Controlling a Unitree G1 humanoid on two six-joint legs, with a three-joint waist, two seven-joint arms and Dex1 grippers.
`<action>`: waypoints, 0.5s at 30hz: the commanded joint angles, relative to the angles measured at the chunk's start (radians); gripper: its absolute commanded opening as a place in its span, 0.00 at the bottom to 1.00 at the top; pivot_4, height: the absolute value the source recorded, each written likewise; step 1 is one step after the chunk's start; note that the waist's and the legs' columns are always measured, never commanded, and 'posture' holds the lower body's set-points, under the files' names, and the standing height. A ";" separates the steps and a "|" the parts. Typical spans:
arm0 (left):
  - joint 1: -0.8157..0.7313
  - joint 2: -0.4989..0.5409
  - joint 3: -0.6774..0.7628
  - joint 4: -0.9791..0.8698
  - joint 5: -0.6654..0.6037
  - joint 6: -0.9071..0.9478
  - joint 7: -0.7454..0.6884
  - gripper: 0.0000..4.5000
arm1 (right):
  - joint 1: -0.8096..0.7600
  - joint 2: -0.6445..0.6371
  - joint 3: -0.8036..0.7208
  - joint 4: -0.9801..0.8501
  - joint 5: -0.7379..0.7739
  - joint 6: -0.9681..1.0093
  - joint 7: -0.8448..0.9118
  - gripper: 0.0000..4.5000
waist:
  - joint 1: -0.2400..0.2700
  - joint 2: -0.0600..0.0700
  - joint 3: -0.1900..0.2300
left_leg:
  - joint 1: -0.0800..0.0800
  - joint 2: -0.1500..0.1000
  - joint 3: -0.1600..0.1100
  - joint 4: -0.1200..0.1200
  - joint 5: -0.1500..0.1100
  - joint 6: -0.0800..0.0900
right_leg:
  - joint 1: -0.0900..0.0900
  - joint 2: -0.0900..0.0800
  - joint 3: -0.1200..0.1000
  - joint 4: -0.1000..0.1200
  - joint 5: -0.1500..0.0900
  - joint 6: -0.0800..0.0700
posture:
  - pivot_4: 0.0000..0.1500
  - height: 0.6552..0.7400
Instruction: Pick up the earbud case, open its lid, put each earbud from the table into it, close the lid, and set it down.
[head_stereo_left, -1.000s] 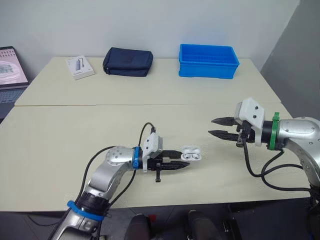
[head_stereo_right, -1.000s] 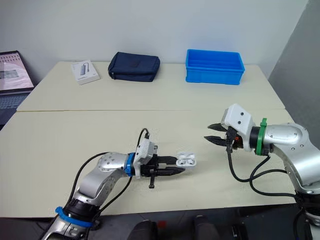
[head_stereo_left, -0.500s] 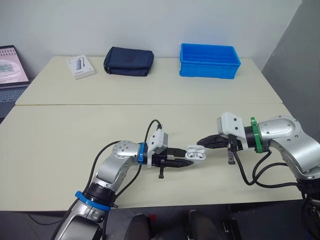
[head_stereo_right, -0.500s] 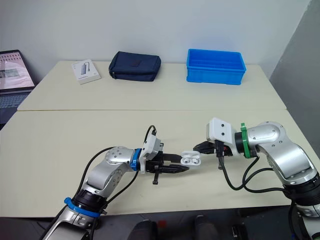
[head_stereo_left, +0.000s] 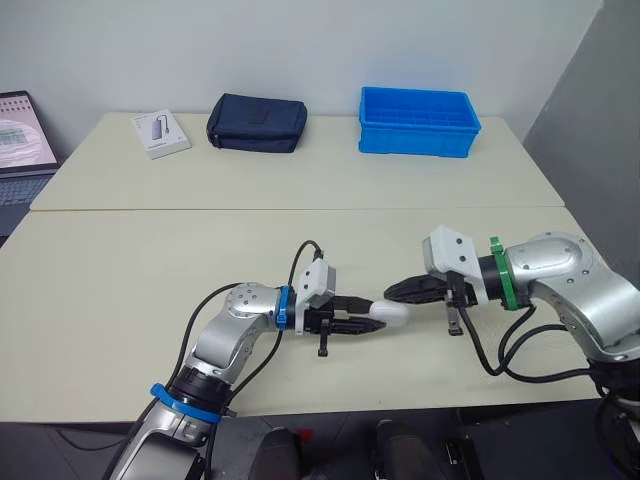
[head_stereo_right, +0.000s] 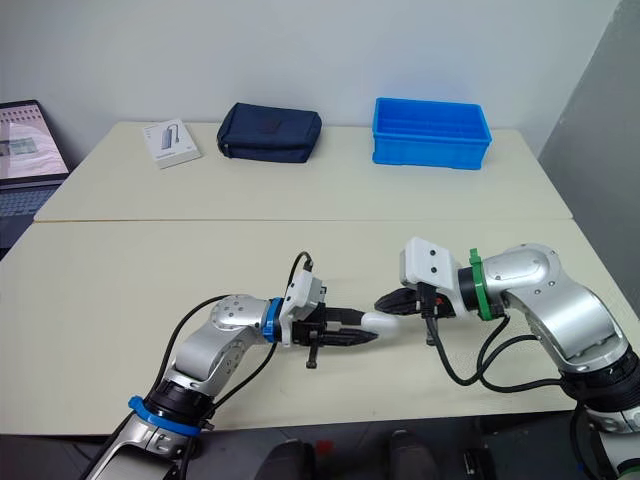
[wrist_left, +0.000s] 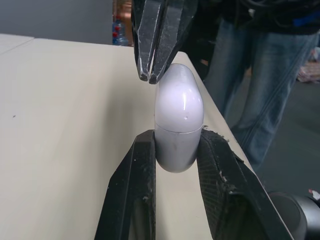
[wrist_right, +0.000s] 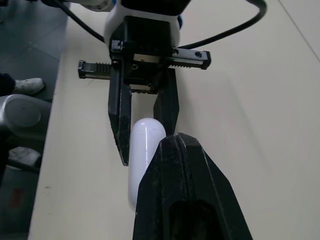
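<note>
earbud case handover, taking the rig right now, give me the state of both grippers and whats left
Left gripper: shut on the earbud case, clamping its lower half over the front part of the table.
Right gripper: shut, tips resting against the top of the case's lid.
Done: case picked up; lid looks closed, with only a thin seam showing.
Cannot tell: whether the earbuds are inside, since the lid hides them.
Left: back the right gripper off, set the case down on the table, release.

Item count: one earbud case (head_stereo_left: 393, 312); two tools, left tool (head_stereo_left: 372, 316) and right tool (head_stereo_left: 391, 291); two desks, near desk (head_stereo_left: 100, 300) and far desk (head_stereo_left: 320, 180); one blue bin (head_stereo_left: 418, 122); one navy pouch (head_stereo_left: 257, 123); one white box (head_stereo_left: 160, 134); one laptop (head_stereo_left: 20, 140).
</note>
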 joint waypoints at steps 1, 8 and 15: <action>-0.061 -0.019 0.031 0.042 -0.046 0.149 0.050 0.18 | -0.004 -0.005 -0.060 0.024 -0.067 -0.044 -0.095 0.00 | 0.000 0.000 0.000 | 0.000 0.000 0.000 0.000 0.000 0.000 | 0.000 0.000 0.000 0.000 0.000 0.000 | 1.00 0.86; -0.259 -0.102 0.072 0.335 -0.061 0.402 0.126 0.18 | 0.156 -0.034 -0.134 -0.007 -0.140 -0.127 -0.191 0.00 | 0.006 0.000 0.000 | -0.001 -0.001 0.000 0.001 0.000 0.000 | 0.000 0.000 0.000 0.000 0.000 0.001 | 1.00 0.86; -0.424 -0.111 0.077 0.617 -0.025 0.598 0.116 0.18 | 0.262 -0.043 -0.173 -0.119 -0.030 -0.112 -0.128 0.00 | -0.009 0.000 0.000 | 0.000 -0.001 -0.002 0.000 0.000 0.000 | 0.000 0.001 0.000 0.000 0.000 0.001 | 1.00 0.86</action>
